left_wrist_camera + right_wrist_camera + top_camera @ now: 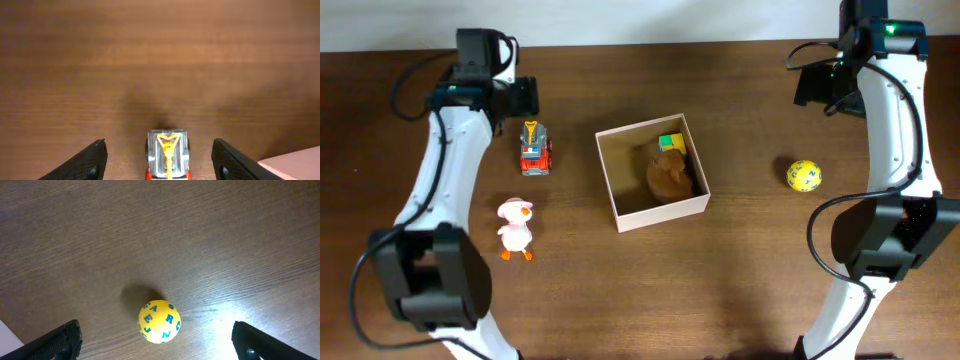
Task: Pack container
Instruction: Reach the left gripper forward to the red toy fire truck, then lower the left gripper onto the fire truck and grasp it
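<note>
Your left gripper (159, 150) is partly open and empty, near the small red and grey toy truck (168, 159). Your right gripper (155, 332) is spread wide and also empty, facing the yellow ball with blue letters (159, 321). Between them on the brown wooden table (740, 280) sits the square cream-white cardboard container (607, 175), with a brown toy (670, 177) and a yellow-green block (671, 143) inside.

left arm (445, 170) sweeps up from its base in a long white arc, wrist bent over, left claw (523, 96) pointing down. jaws partly open, dark fingers (85, 162) at either edge of the wrist view, gripping nothing. right arm (900, 110) mirrors it, and the right claw (817, 88) is wider apart, fingers (55, 342) empty, hovering.
</note>
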Tool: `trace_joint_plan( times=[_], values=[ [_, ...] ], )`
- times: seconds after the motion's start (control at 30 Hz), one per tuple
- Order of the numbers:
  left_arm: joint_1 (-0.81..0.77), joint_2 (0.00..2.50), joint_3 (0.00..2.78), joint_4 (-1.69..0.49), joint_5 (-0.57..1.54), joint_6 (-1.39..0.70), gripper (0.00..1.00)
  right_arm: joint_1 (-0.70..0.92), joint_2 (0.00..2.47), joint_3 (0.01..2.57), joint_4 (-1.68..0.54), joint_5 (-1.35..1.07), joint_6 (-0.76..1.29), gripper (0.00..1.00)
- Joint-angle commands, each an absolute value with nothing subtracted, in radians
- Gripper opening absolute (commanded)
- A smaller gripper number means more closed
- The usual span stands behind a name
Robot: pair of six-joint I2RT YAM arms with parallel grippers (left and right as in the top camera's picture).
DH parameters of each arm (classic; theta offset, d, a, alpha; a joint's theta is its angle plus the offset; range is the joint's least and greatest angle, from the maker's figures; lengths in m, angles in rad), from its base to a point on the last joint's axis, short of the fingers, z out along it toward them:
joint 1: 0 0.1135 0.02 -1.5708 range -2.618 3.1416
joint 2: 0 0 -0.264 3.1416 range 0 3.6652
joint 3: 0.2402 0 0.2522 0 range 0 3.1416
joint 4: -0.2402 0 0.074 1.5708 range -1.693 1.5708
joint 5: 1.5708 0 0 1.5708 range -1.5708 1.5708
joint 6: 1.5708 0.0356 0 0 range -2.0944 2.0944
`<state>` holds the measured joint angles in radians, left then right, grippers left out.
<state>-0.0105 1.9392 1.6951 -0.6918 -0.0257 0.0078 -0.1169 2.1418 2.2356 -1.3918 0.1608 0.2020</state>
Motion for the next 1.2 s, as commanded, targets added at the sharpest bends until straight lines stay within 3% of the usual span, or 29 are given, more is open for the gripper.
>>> trace_joint_plan(
  times=[0.0,0.17,1.17],
  values=[
    [-0.006,1.979,1.711,-0.689,-0.014,0.016,0.70,-0.113,2.127,2.248,-1.392,0.177,0.199,0.99],
    [-0.006,2.032,1.711,-0.698,-0.013,0.016,0.81,-0.113,2.127,2.248,-1.392,0.177,0.199,0.99],
    [-0.020,2.193,1.700,-0.759,0.024,0.013,0.87,-0.113,2.127,2.248,-1.392,0.177,0.199,0.99]
  ],
)
